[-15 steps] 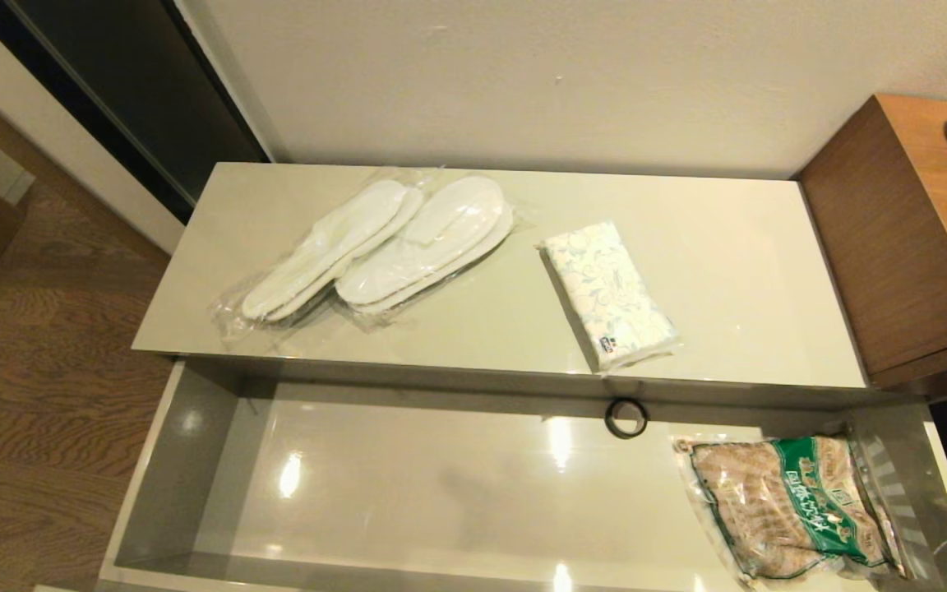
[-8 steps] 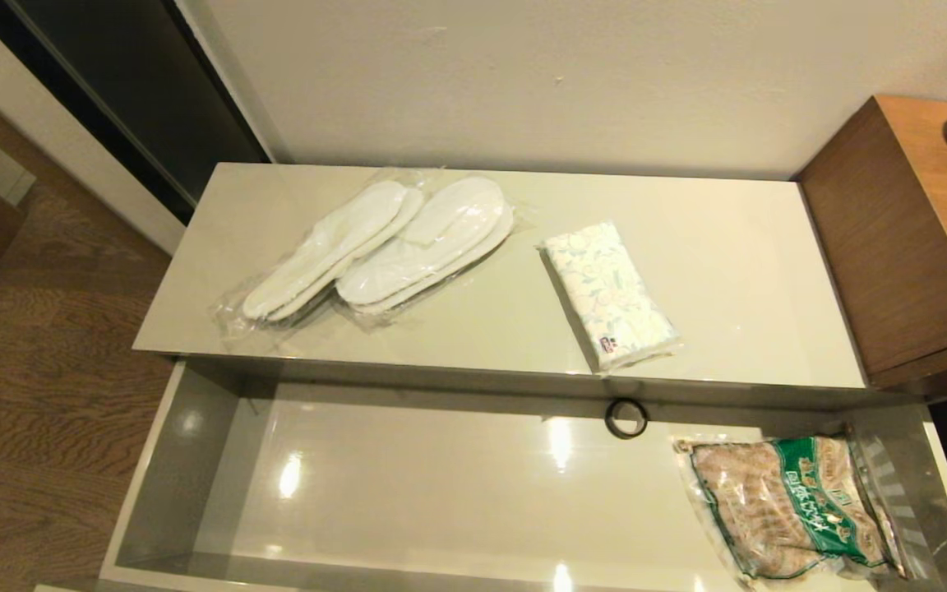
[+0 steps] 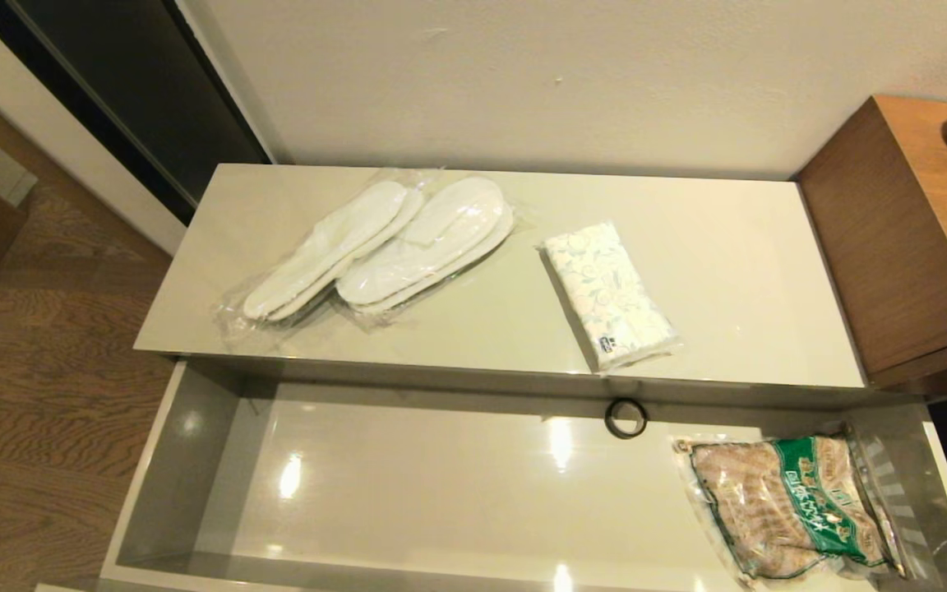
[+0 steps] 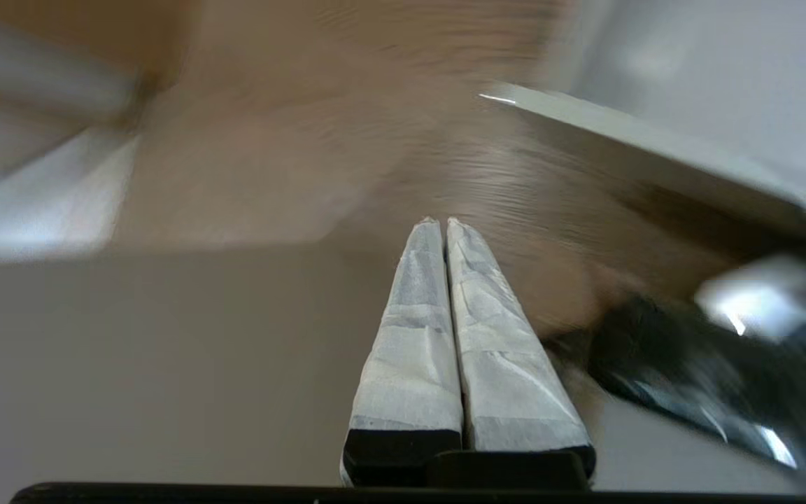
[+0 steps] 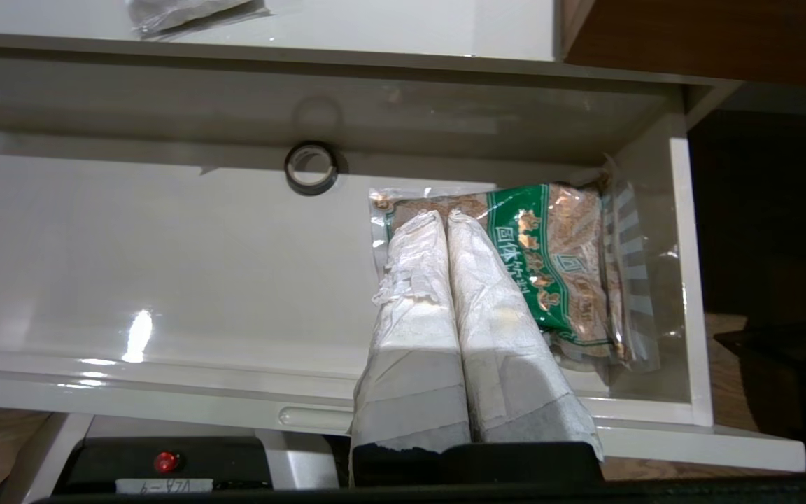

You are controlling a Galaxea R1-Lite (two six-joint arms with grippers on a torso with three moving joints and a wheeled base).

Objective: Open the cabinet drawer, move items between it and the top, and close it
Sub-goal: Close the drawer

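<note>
Cabinet drawer [image 3: 194,460] pulled out; slippers [image 3: 375,247] and tissue pack [image 3: 609,296] lie apart on the top [image 3: 736,271]. Left gripper [image 4: 443,222] fingers together, empty, off the cabinet's side. Right gripper [image 5: 443,215] pressed together, empty, above the snack bag [image 5: 557,259].

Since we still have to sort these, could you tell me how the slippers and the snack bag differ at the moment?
The slippers lie on the cabinet top; the snack bag lies inside the open drawer, at its right end. The slippers are plain white in clear wrap; the snack bag shows brown contents and a green label. The slippers sit towards the left, the snack bag far right. Both lie flat in clear plastic, untouched.
</note>
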